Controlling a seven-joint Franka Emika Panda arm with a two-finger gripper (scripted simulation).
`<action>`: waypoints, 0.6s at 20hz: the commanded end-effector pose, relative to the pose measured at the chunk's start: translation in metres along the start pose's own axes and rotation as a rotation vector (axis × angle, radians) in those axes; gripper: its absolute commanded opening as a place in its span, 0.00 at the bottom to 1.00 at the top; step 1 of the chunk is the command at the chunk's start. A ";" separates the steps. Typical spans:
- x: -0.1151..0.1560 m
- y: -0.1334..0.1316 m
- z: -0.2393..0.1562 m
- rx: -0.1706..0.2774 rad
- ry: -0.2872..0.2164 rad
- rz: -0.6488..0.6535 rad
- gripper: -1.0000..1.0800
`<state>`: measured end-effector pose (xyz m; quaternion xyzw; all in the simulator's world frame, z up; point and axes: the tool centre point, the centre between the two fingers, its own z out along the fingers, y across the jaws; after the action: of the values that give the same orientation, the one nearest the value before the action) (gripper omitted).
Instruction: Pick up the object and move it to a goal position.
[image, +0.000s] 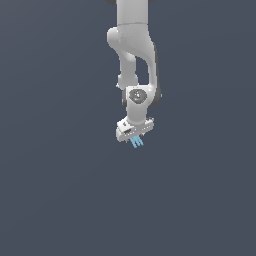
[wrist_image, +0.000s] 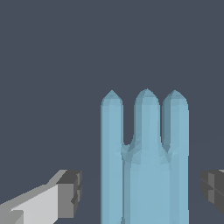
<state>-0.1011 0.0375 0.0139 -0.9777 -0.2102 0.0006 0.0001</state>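
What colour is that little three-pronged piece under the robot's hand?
Light blue; the pronged piece shows best in the wrist view.

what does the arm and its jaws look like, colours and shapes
The arm is glossy white with rounded, bulbous links and dark grey bands at the joints. A round grey disc marks the wrist joint. The gripper has a flat, boxy white body. In the wrist view its fingers are white, ending in blocky dark grey pads. No cables or lettering show.

The exterior view looks from well back at the white robot arm (image: 134, 65), which hangs from 12 o'clock toward the frame's middle against plain dark grey. The wrist view looks out along the gripper (wrist_image: 140, 192), very close. Both show the light-blue pronged object (image: 137, 142) (wrist_image: 146, 166).
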 end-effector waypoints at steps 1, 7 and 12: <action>0.000 0.000 0.002 0.000 0.001 0.000 0.96; 0.000 0.000 0.002 0.000 0.001 0.000 0.00; 0.000 0.000 0.002 0.000 0.001 0.000 0.00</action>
<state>-0.1008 0.0371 0.0123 -0.9777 -0.2102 0.0000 -0.0001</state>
